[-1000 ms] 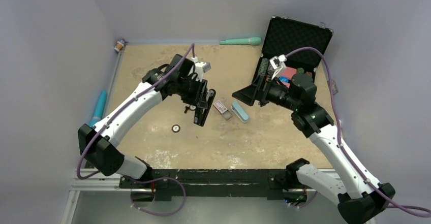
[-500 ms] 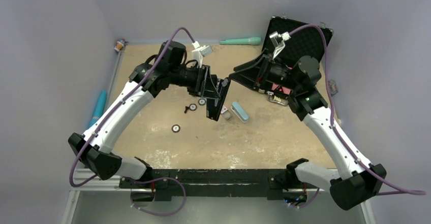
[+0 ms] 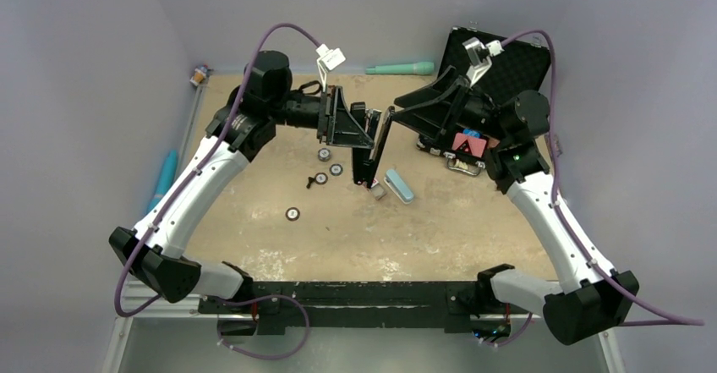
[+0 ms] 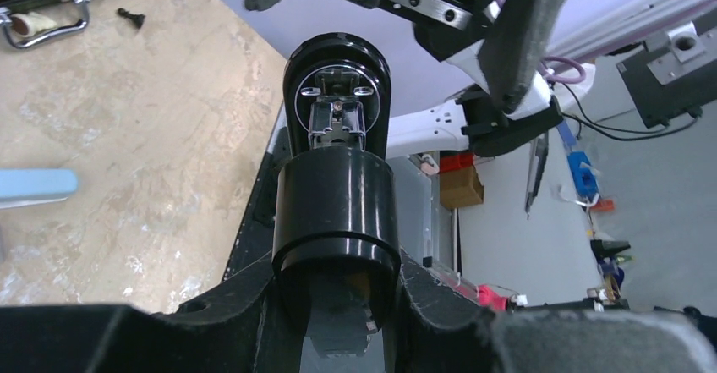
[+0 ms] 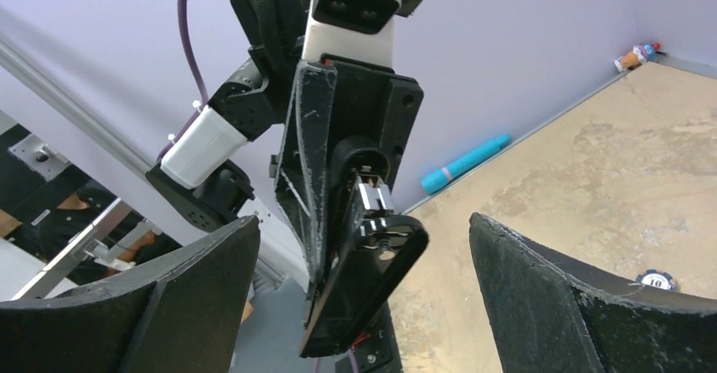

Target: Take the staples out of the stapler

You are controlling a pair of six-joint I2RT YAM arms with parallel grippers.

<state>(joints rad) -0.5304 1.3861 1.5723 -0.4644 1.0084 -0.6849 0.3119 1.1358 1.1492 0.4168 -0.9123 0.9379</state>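
The black stapler (image 3: 369,146) hangs in the air above the middle of the table, with my left gripper (image 3: 353,129) shut on its body. In the left wrist view the stapler (image 4: 336,212) points away from the camera between the gripper's (image 4: 338,293) fingers, and its silvery metal end (image 4: 336,117) shows. My right gripper (image 3: 404,111) is open and faces the stapler from the right. In the right wrist view the stapler (image 5: 372,267) sits in the wide gap of that gripper (image 5: 362,231), touching neither finger. I cannot make out any staples.
A light blue bar (image 3: 399,184) and a small pink-and-white box (image 3: 377,191) lie under the stapler. Round black-and-white discs (image 3: 323,154) lie to the left. An open black case (image 3: 499,60) stands at the back right. A thick teal stick (image 3: 399,68) lies at the far edge.
My left arm has lifted the stapler up and carried it right, towards the centre. My right arm has risen and turned to face it. Both grippers keep their states.
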